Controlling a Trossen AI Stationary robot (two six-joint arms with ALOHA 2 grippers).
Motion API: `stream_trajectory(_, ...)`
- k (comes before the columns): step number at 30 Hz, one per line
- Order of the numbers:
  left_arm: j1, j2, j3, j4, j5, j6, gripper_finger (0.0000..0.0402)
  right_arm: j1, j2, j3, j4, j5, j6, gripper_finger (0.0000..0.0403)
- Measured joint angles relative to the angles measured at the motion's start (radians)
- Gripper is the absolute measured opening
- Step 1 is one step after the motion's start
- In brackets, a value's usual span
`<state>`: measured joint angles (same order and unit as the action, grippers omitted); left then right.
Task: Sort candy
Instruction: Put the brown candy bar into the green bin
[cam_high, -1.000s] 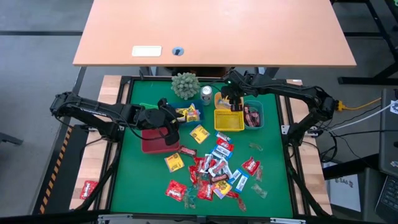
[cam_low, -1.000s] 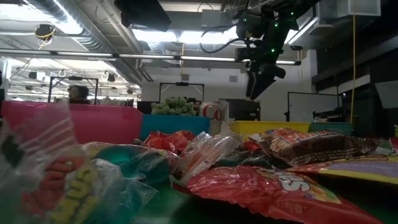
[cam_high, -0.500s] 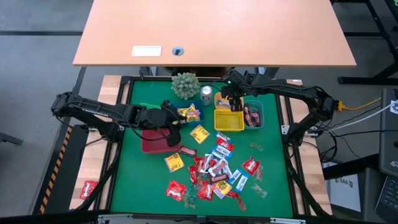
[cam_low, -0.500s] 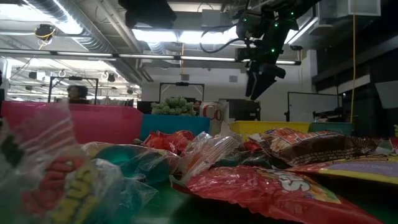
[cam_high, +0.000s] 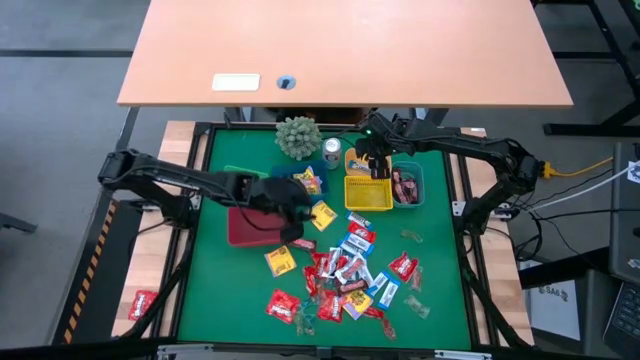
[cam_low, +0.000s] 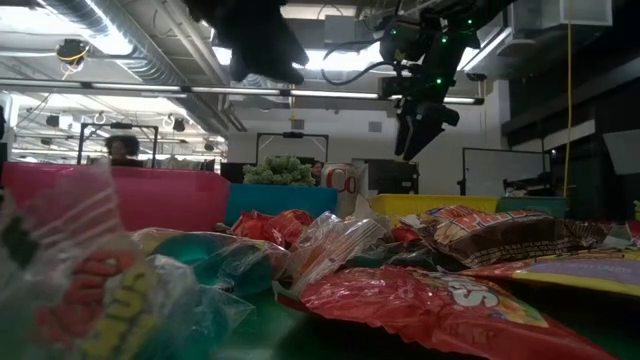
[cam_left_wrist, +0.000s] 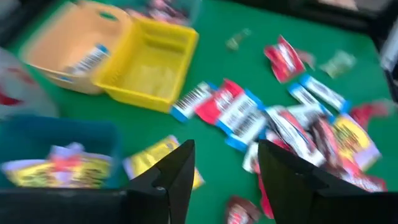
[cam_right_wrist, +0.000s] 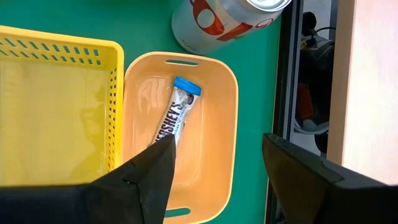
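The candy (cam_high: 345, 270) lies heaped on the green table (cam_high: 220, 300). One blue-and-white bar (cam_right_wrist: 176, 116) rests in the orange bin (cam_right_wrist: 214, 137) beneath the released, empty right gripper (cam_right_wrist: 214, 163). The left gripper (cam_left_wrist: 225, 165), open and empty, hangs by the red bin's right end.

Small flat candy in shiny red, yellow, blue-and-white and dark brown wrappers (cam_high: 345, 272) lies heaped, overlapping, on the green mat's near half. One blue-and-white wrapped bar (cam_right_wrist: 177, 112) lies flat, diagonally, inside an orange plastic bin (cam_right_wrist: 219, 137).
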<state>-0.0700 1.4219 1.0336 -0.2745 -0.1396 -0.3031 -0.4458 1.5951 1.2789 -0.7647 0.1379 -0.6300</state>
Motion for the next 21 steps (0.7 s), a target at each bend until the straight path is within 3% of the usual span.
stream_trajectory(9, -0.011, 0.135, 0.000, -0.011, 0.133, 0.138, 0.0172, 0.000, 0.000, 0.000, 0.000, 0.000, 0.021, 0.0239)
stream_trajectory(21, -0.059, 0.278, 0.000, -0.064, 0.134, 0.271, 0.0173, 0.000, 0.000, 0.000, -0.001, -0.001, 0.081, 0.0239)
